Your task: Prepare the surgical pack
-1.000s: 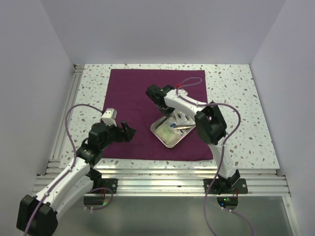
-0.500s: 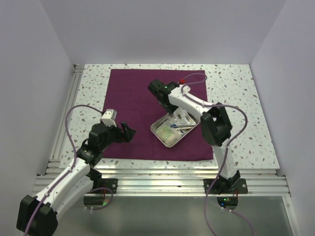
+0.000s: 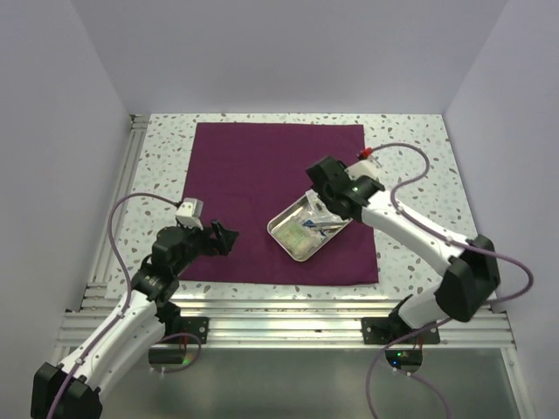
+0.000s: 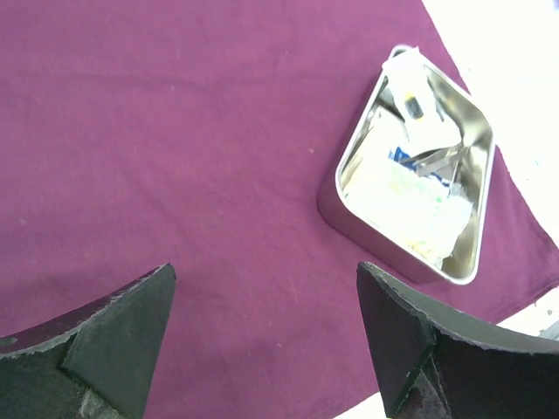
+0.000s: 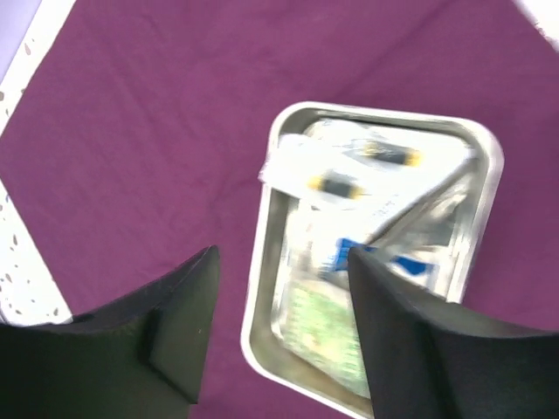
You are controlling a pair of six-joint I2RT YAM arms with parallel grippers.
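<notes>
The right arm has swung away from the middle of the cloth toward 3 o'clock. The right gripper (image 3: 321, 182) now hangs over the far corner of the tray (image 3: 285, 243), its fingers parted with nothing between them. Neither the left arm nor the tray has shifted.

The surgical pack (image 3: 253, 183) is not yet a bundle. It lies as one flat purple sheet on the speckled table (image 3: 419, 175), square to the edges. The tray sits on it turned like a diamond, at about 4 o'clock from the sheet's centre and close to its right and near edges. That is likely where it was set down, so the cloth can later be folded around it, though a more central spot would wrap more evenly.

The left gripper (image 3: 223, 237) hovers above the sheet's left part at about 8 o'clock. Its fingers are spread wide and hold nothing, and it looks to be waiting near a corner it could lift.

There is one cloth, one metal tray and two grippers, both empty. In the tray lie overlapping sealed packets (image 5: 358, 166):
- a white one showing two small dark, yellow-tipped items;
- one with blue print;
- a greenish one at the near end.

That makes at least three. A clear wrapper may be a fourth, but the blur makes that impossible to tell.
</notes>
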